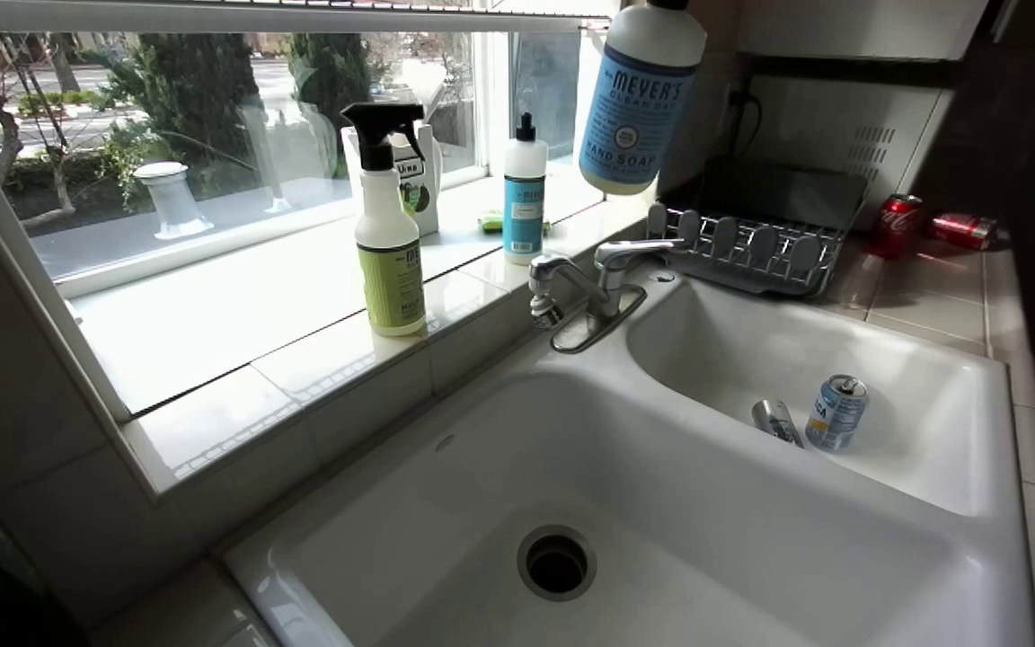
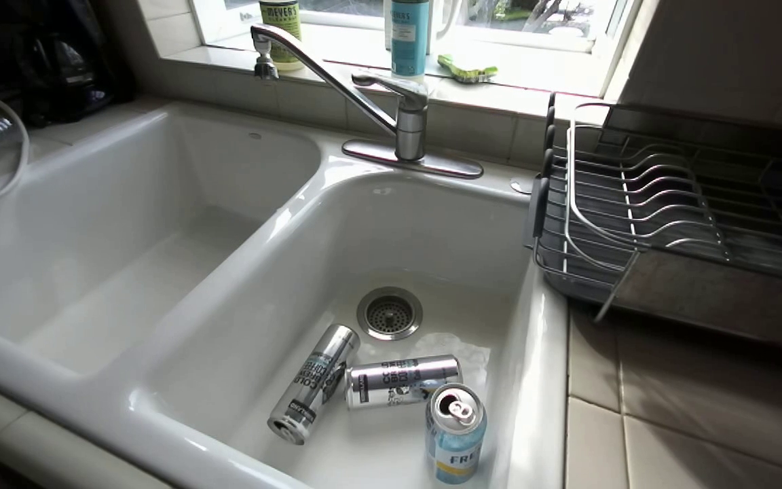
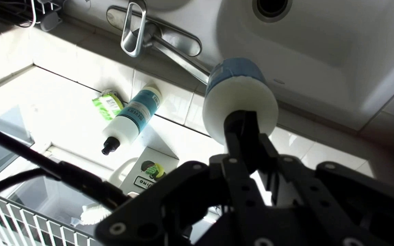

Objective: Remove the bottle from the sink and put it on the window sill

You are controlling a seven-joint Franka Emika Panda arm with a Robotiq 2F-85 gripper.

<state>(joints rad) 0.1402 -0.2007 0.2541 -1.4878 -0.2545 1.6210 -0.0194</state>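
The bottle (image 1: 636,108), with a blue hand soap label and black top, hangs in the air, slightly tilted, in an exterior view. In the wrist view the bottle (image 3: 239,99) is below my gripper (image 3: 246,147), which is shut on its black top. From there it overlaps the line between the sink (image 3: 320,37) and the window sill (image 3: 70,116). The sink (image 1: 756,472) and the window sill (image 1: 230,332) also show in an exterior view. The bottle and gripper are out of view in an exterior view that shows the sink (image 2: 241,261) from close by.
The spray bottle (image 1: 394,279), a teal bottle (image 1: 525,202), a box (image 1: 428,180) and a green packet (image 2: 466,69) stand or lie on the sill. The faucet (image 1: 603,288) rises at the sink's back. Several cans (image 2: 455,435) are in a basin. A dish rack (image 2: 669,204) stands beside it.
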